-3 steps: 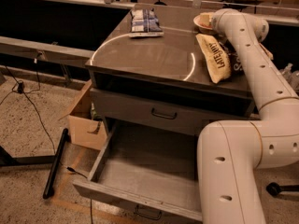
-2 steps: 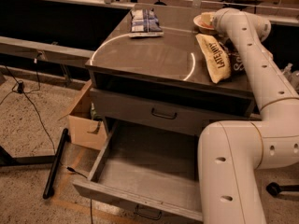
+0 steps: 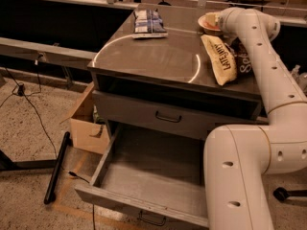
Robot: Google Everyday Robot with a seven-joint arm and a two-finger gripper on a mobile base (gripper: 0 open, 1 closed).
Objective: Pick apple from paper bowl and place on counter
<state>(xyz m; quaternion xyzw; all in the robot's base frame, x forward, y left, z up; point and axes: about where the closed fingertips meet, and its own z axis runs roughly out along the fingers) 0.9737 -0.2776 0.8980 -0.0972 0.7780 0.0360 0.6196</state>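
With the gripper (image 3: 219, 18) at the paper bowl (image 3: 203, 28) on the counter (image 3: 153, 56) far corner — grasp state cannot be told — centre on the apple (image 3: 211, 21) inside, then lift vertically clear of the rim.

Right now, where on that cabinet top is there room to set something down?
Bare: the counter, middle and front-left, between the blue snack bag and the yellow chip bag. Crowded: back-right corner, with the gripper at the paper bowl.
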